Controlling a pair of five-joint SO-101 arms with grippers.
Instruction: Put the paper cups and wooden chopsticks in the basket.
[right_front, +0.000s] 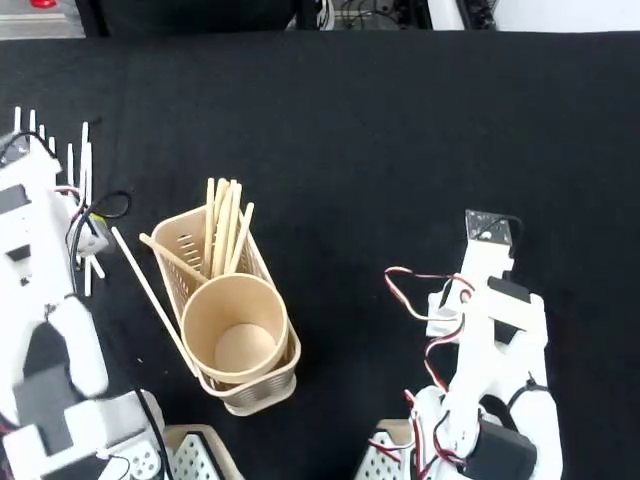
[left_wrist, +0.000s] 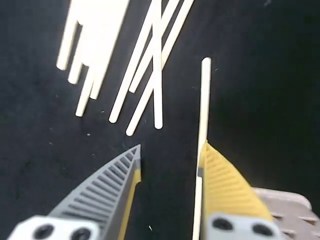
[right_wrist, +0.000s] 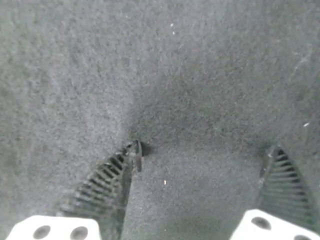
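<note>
A tan slatted basket (right_front: 262, 392) lies on the black cloth, holding a paper cup (right_front: 236, 330) and several wooden chopsticks (right_front: 222, 225) that stick out past its far end. One loose chopstick (right_front: 150, 293) lies along the basket's left side. More loose chopsticks (left_wrist: 145, 65) lie beyond my left gripper (left_wrist: 171, 146), which is open low over the cloth. A single chopstick (left_wrist: 204, 100) runs along the inner face of its yellow finger (left_wrist: 220, 185). My right gripper (right_wrist: 200, 165) is open over bare cloth with nothing in it.
The left arm (right_front: 40, 250) stands at the table's left edge among the loose chopsticks (right_front: 85, 160). The right arm (right_front: 490, 320) stands right of the basket. A basket corner (left_wrist: 285, 210) appears beside the left gripper. Black cloth stretches across the far side.
</note>
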